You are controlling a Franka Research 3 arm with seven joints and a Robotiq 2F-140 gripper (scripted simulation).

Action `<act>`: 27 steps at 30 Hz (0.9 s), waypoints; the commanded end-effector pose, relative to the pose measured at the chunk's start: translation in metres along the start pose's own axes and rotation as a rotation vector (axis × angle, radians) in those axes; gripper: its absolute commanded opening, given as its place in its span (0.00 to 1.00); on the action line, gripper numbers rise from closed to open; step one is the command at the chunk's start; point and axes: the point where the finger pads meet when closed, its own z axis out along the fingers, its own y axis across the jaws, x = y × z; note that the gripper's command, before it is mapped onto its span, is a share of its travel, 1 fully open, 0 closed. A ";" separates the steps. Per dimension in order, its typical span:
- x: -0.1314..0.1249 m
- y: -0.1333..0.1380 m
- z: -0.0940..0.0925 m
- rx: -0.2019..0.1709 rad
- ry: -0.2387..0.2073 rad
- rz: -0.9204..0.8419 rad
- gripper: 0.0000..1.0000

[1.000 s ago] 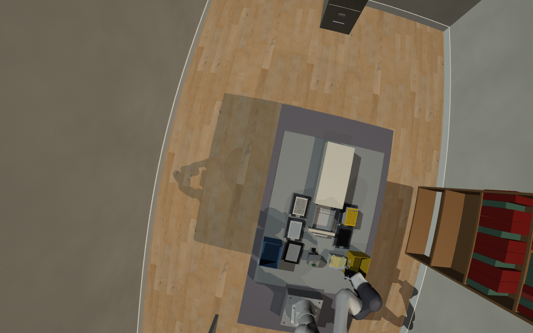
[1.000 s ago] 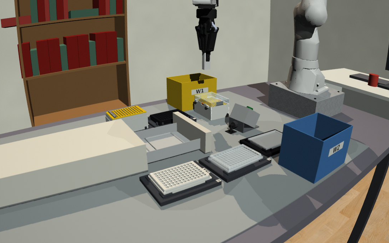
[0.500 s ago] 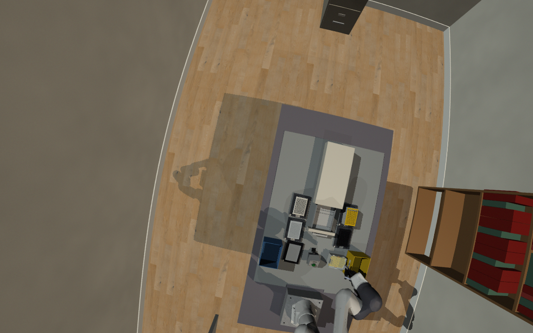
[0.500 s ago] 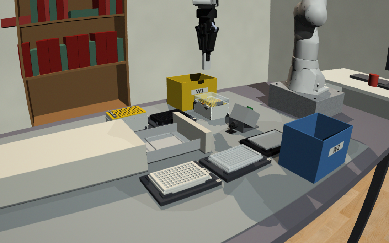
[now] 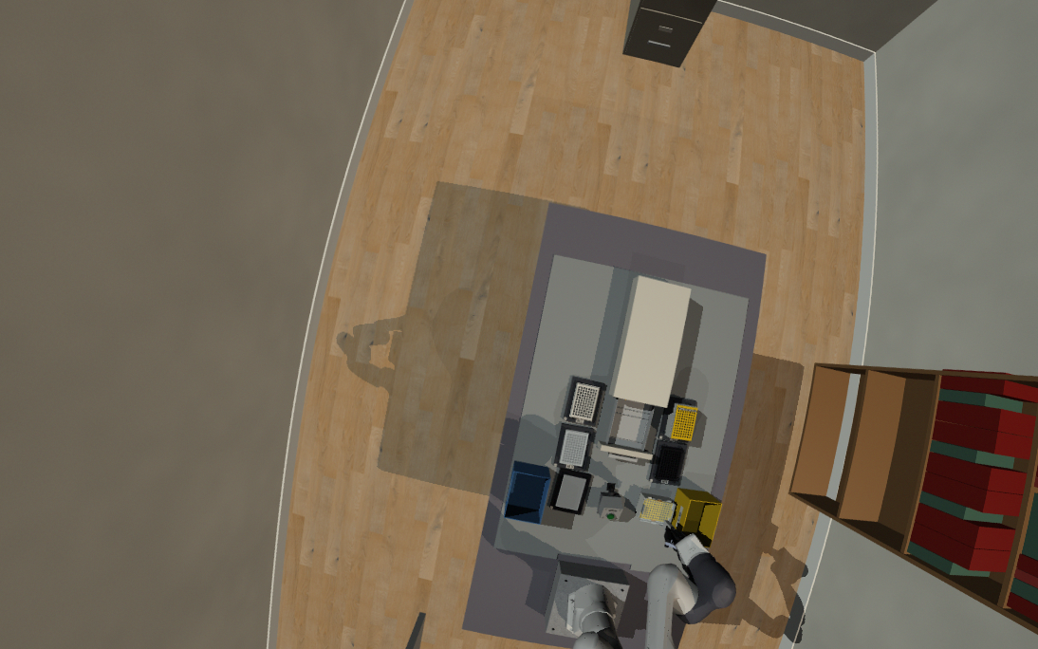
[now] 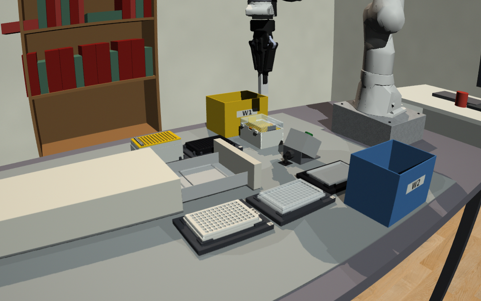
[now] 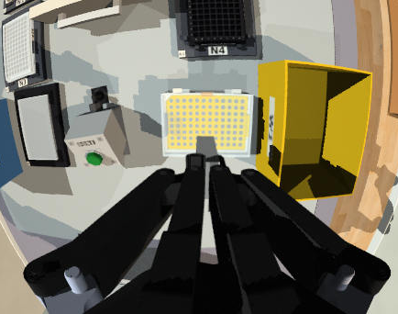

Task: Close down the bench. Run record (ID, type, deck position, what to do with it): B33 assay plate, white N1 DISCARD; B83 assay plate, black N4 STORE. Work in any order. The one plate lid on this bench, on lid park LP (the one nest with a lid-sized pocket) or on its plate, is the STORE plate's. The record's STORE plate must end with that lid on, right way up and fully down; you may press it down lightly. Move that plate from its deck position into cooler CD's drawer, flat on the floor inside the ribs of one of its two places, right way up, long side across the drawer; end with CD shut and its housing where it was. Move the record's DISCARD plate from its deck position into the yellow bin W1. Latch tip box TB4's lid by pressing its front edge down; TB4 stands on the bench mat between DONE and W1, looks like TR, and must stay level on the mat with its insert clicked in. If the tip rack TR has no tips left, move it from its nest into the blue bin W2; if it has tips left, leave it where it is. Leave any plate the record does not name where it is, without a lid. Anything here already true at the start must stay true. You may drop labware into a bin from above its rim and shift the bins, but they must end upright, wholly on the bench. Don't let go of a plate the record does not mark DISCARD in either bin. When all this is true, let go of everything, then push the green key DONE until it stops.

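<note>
My gripper (image 6: 264, 84) is shut and empty. It hangs well above the bench, over the near edge of tip box TB4 (image 7: 208, 123), as the wrist view shows (image 7: 204, 159). TB4 (image 6: 260, 129) has a yellow insert under a clear lid and stands beside the yellow bin W1 (image 6: 236, 110). The black plate (image 7: 216, 5) sits on N4 with no lid on it. The lid (image 6: 328, 174) lies on its park nest. The white plate (image 6: 220, 220) sits on its nest. Cooler CD (image 6: 70, 190) has its drawer (image 6: 205, 175) pulled open and empty.
The green DONE key (image 7: 94, 159) sits on a grey wedge left of TB4. The blue bin W2 (image 6: 390, 181) stands at the bench's corner. A clear plate (image 6: 290, 194) sits between the white plate and the lid. Tip rack TR (image 6: 156, 139) has a yellow top.
</note>
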 end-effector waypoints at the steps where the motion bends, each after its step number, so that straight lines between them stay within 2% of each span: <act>1: -0.003 0.004 0.009 -0.007 0.019 -0.010 0.00; 13: -0.028 0.004 0.038 -0.007 0.019 -0.010 0.00; 27: -0.028 0.004 0.038 -0.007 0.019 -0.010 0.00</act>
